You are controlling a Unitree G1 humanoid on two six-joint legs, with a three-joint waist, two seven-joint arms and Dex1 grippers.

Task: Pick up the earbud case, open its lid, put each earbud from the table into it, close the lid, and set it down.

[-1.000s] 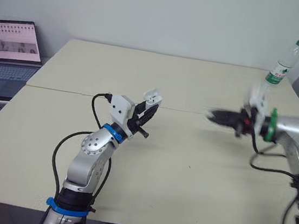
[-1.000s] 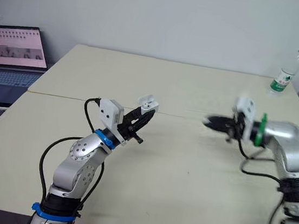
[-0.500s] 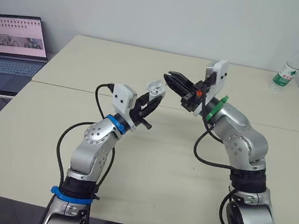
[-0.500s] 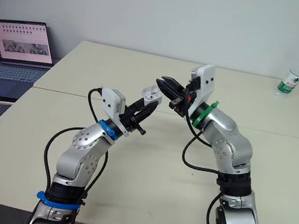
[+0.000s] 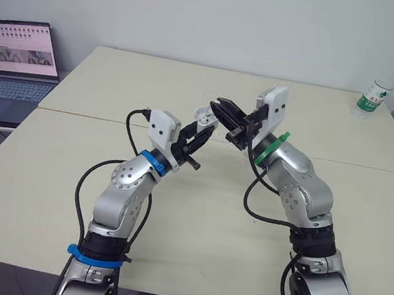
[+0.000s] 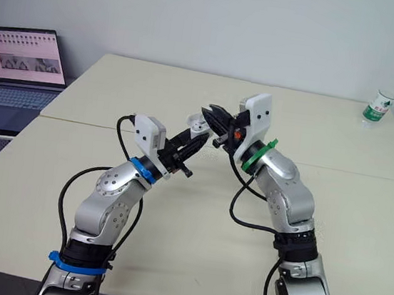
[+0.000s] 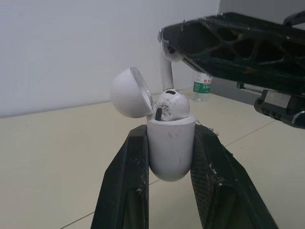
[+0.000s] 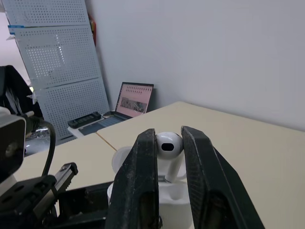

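My left gripper is shut on the white earbud case, held upright above the table's middle. Its lid stands open, and one earbud sits in the case. My right gripper is shut on a second white earbud. It holds that earbud just above the open case, stem pointing down toward it. The fingertips of the two grippers nearly meet.
A laptop stands open at the far left on a lower surface. A water bottle stands at the table's back right corner. The beige table has a seam across its middle.
My right arm swung in from the right side of the table and now holds the earbud over the case. The left gripper kept the open case nearly still.
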